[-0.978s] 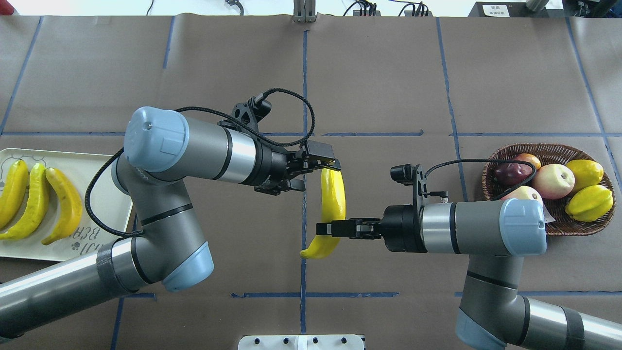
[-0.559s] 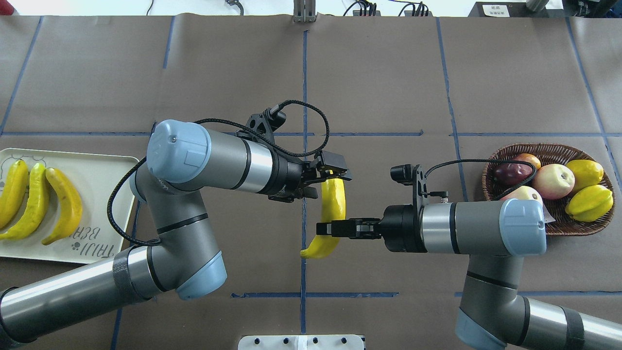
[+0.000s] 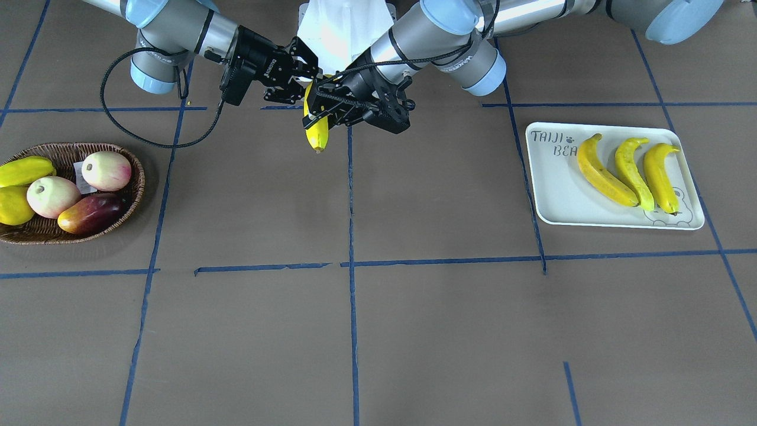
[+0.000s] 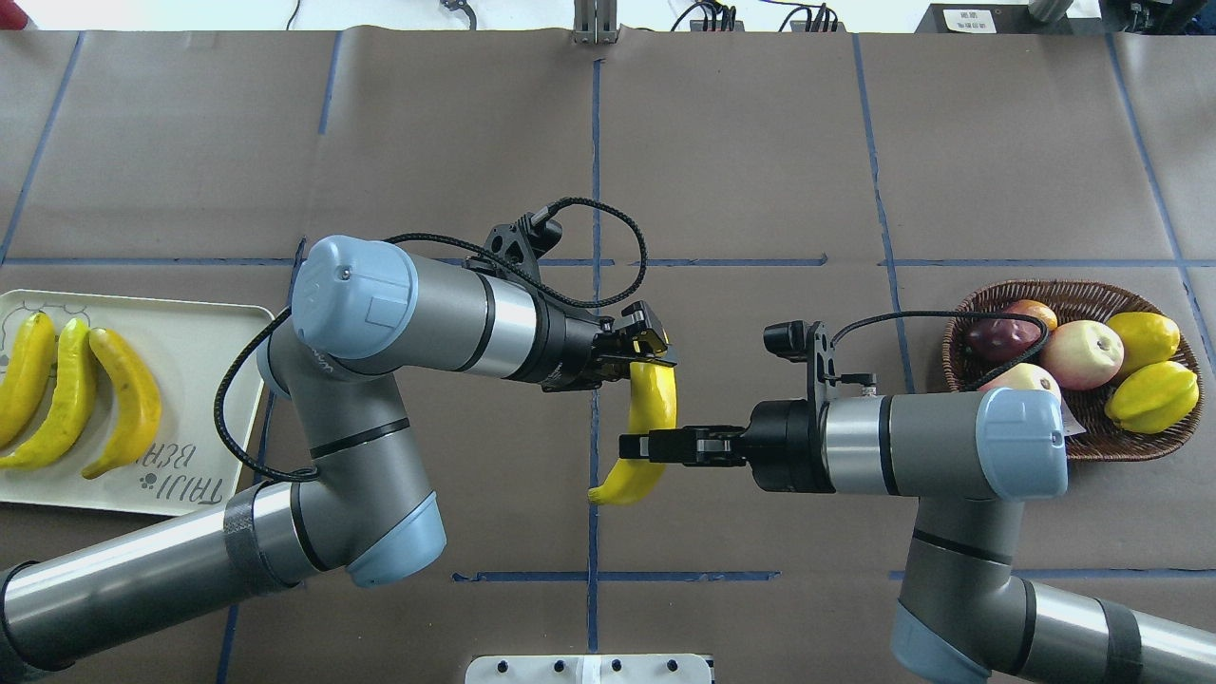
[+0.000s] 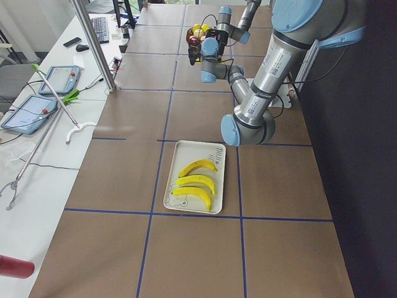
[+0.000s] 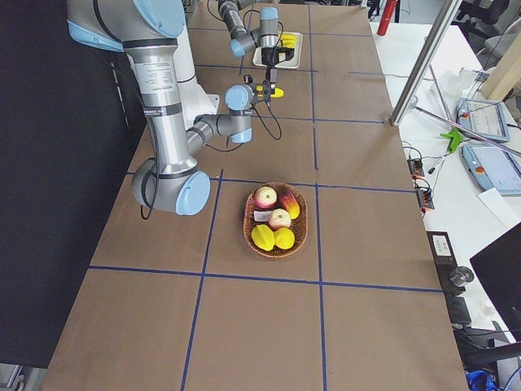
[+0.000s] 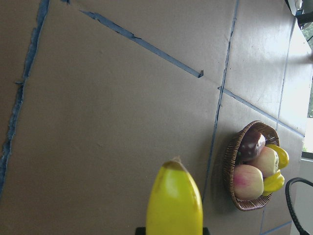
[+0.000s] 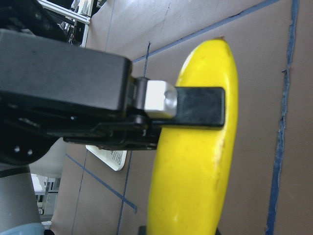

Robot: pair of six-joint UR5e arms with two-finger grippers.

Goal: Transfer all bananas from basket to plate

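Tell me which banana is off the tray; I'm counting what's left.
The banana held above mid-table by the left gripper and right gripper; the other three lie on the tray.

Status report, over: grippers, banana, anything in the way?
Left gripper, right gripper: both shut on banana, mid-air. Three bananas lie on plate. Nothing seen in the way.

Matt brown paper [image 3: 449, 331] covers the table [image 4: 741, 142], marked off in blue tape [image 3: 353, 307]. The banana [image 4: 654, 399] looks smooth and waxy, the basket [image 4: 1130, 445] rough woven wicker, the tray [image 3: 556, 189] glossy white plastic.
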